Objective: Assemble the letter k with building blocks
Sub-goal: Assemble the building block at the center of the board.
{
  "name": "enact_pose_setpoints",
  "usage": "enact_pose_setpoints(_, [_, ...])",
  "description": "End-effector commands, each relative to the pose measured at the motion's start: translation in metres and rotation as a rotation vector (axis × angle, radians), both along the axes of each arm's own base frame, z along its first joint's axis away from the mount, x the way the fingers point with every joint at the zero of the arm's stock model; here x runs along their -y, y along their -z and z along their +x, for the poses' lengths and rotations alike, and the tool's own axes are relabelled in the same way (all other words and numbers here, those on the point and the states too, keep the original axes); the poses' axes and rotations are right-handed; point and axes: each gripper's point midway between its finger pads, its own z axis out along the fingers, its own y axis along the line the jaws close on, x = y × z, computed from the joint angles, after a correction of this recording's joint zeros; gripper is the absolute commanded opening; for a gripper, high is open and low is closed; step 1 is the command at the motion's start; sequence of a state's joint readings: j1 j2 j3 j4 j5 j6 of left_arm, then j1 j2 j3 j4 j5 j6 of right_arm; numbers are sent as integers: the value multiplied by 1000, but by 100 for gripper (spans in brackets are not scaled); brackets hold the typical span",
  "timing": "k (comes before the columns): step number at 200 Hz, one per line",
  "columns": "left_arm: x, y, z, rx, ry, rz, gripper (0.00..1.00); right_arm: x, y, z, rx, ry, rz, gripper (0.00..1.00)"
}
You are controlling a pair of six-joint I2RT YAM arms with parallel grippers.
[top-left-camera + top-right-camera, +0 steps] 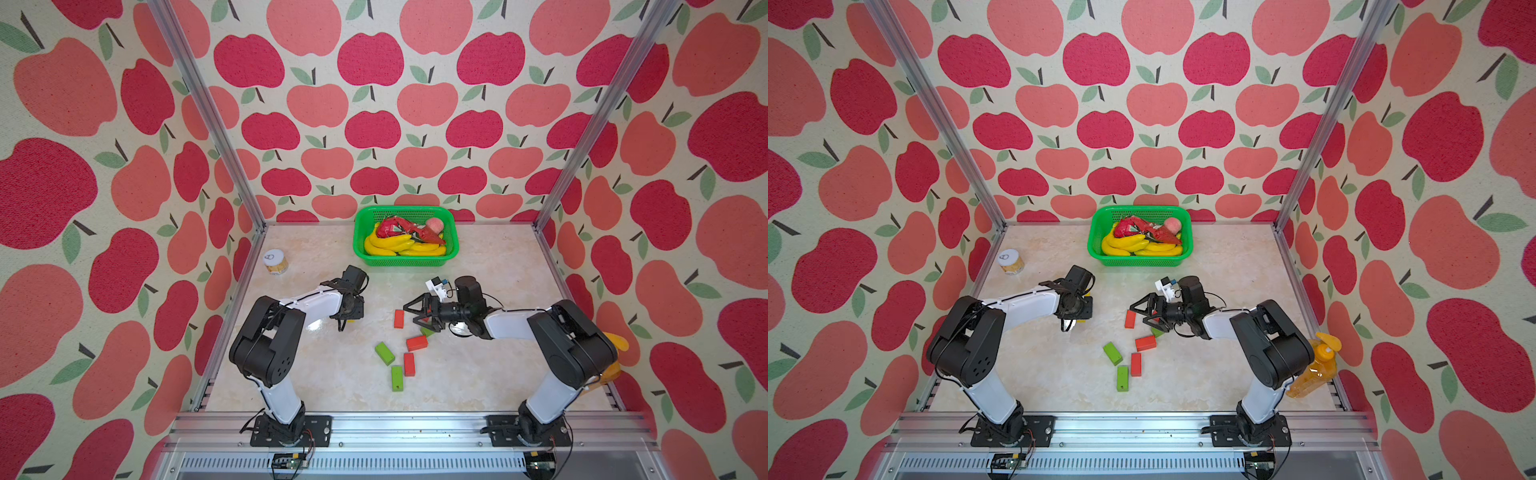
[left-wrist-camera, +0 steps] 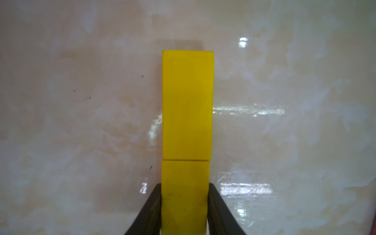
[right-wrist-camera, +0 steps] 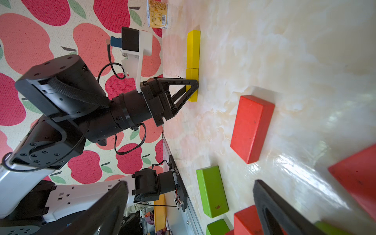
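**Top views.** Pale marble-look table [image 1: 498, 374]. A green basket [image 1: 405, 259] sits at 12 o'clock against the back edge, with toy bananas [image 1: 388, 245] inside. There is a jar [image 1: 275, 262] at 10 and an orange bottle [image 1: 1316, 370] at 4, behind the right arm. Loose building blocks lie from the centre down toward 6: red blocks [image 1: 399, 318] [image 1: 417, 343] [image 1: 409, 364] and green blocks [image 1: 385, 353] [image 1: 397, 378]. Another green one is half hidden under the right gripper [image 1: 410, 315]. That gripper is low over the centre, jaws spread wide and empty. The left gripper [image 1: 347, 322] is at 9, pointing down (only a sliver of yellow shows beneath it).

**Left wrist.** A yellow block [image 2: 185, 203] and a second yellow block [image 2: 188, 103] lie flat, end to end and touching. The fingers [image 2: 154, 203] hug both long sides of the first. Whether they are pinching or just off it, I cannot tell.

**Right wrist.** The right fingers [image 3: 270, 207] stand far apart with nothing between them. The yellow pair runs 12 to 6, and the left gripper straddles the 6 o'clock one.
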State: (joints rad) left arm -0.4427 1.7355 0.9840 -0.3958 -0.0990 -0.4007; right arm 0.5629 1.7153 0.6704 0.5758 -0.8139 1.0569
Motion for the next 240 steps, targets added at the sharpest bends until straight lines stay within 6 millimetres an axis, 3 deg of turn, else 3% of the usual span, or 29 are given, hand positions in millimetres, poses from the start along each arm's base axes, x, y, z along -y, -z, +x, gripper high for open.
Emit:
enact_pose_setpoints(1, [-9,15,-15,-89,2,41,41,-3,-3,3,5,-16,12,99])
enact_pose_setpoints(39, [-9,14,-15,-87,5,38,53,-3,-3,3,5,-15,12,99])
enact_pose_setpoints(148, [-3,-11,-7,-17,22,9,58,-3,-4,2,6,-16,14,99])
enact_pose_setpoints(207, [6,-45,-8,75,63,-4,59,-2,-7,4,14,-14,16,99])
enact_pose_setpoints(240, [26,-67,-11,115,110,-49,60,8,-14,9,23,9,21,99])
